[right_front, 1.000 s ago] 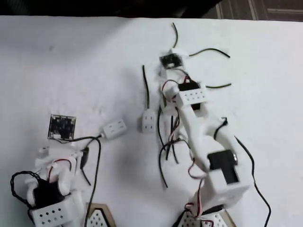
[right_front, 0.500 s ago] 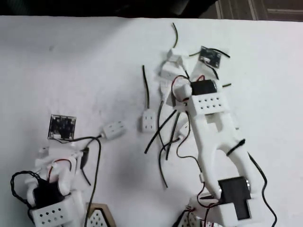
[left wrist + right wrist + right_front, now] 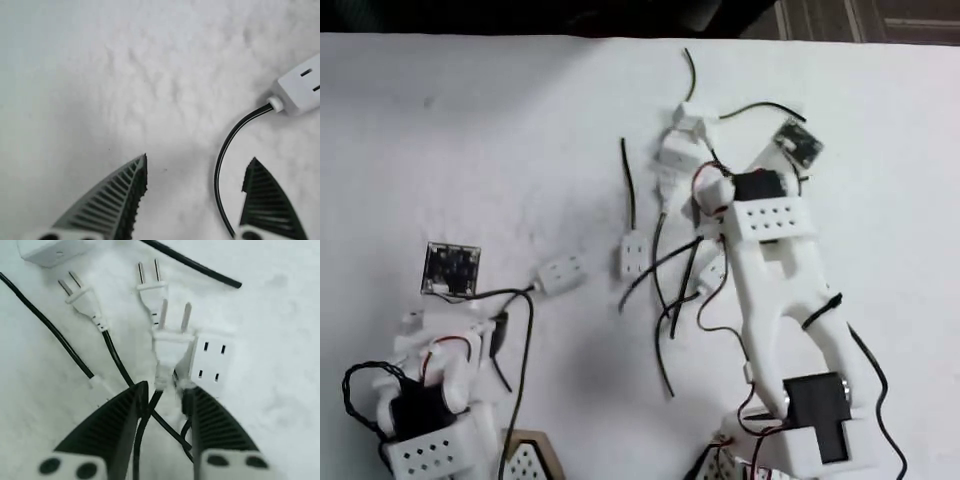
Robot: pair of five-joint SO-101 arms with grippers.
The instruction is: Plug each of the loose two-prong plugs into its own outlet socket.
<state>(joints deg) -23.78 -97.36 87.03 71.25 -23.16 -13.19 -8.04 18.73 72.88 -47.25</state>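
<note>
Though narrowed almost shut, pinching held plug at its base with right claw, cord running back between the fingers, both prongs pointing away from the wrist. Sitting right against outlet block on one side (touching or just beside, can't tell), four slots showing on that block's face. Lying loose just beyond: second plug and third plug, both flat on white surface, prongs also pointing away, with third plug's black cord trailing back toward the claw. Farther out: corner of another white block plus loose black cord. Seen from above: right arm stretched out to mid-surface, over a tangle of black cords; middle outlet lying left of that tangle, clear of the arm. Down at the near left corner: left claw spread wide, holding nothing, hovering over bare surface. Near one fingertip: corded outlet, slots facing up, its black lead curving across the gap between the fingers on the surface below.
</note>
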